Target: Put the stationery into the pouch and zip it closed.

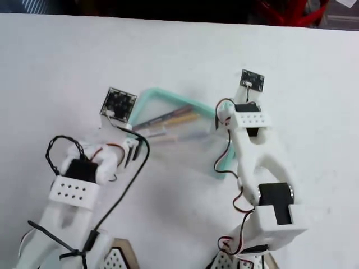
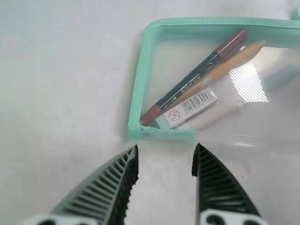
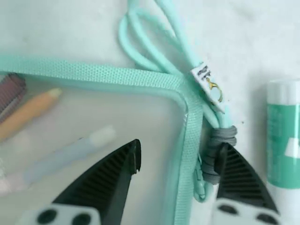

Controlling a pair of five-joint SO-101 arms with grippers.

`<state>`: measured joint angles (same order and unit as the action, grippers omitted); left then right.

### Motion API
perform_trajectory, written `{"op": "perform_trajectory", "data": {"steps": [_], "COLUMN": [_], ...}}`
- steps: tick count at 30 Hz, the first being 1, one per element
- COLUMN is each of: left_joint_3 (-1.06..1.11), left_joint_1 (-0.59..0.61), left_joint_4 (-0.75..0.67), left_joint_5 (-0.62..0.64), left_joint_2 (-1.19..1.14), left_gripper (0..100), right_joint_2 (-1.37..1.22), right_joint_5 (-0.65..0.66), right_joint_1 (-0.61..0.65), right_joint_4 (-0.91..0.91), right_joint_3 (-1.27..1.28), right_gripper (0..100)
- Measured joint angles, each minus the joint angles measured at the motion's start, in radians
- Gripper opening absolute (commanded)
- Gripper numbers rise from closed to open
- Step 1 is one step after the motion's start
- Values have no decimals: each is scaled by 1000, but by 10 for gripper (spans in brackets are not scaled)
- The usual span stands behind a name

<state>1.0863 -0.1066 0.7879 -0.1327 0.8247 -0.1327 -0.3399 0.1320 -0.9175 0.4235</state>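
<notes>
A clear pouch [image 1: 188, 133] with mint trim lies in the middle of the white table. Inside it are a dark red marker [image 2: 197, 75], an orange pen [image 2: 227, 61] and a pale blue pen [image 3: 70, 154]. My left gripper [image 2: 166, 148] is open, its tips just short of the pouch's corner [image 2: 136, 129]. My right gripper [image 3: 180, 147] is open and straddles the pouch's trimmed edge [image 3: 190, 140] at the opposite end. A grey zipper pull [image 3: 218, 154] sits against one of its fingers. Outside the pouch, beside that finger, lies a white and green glue stick [image 3: 283, 136].
A looped mint cord [image 3: 150, 33] with a small tag trails from the pouch's corner. The white table [image 1: 67, 56] stretches bare to the left and back, ending at a dark far edge [image 1: 168, 14]. Both arm bases stand at the near edge.
</notes>
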Motion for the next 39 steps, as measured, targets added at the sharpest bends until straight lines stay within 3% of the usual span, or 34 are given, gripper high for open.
{"op": "perform_trajectory", "data": {"steps": [7,12,19,25,39], "left_joint_3": [0,0,0,6,6], "left_joint_1": [0,0,0,0,0], "left_joint_4": [0,0,0,0,0], "left_joint_5": [0,0,0,0,0], "left_joint_2": [0,0,0,0,0], "left_gripper": [198,198,198,198,199], "right_joint_2": [8,77,183,163,-37], "right_joint_5": [0,2,80,81,87], "right_joint_1": [0,2,-31,-207,-183], "right_joint_4": [-48,-140,-293,-221,-192], "right_joint_3": [-17,-15,-15,-14,-106], "right_gripper": [219,299,300,209,207]}}
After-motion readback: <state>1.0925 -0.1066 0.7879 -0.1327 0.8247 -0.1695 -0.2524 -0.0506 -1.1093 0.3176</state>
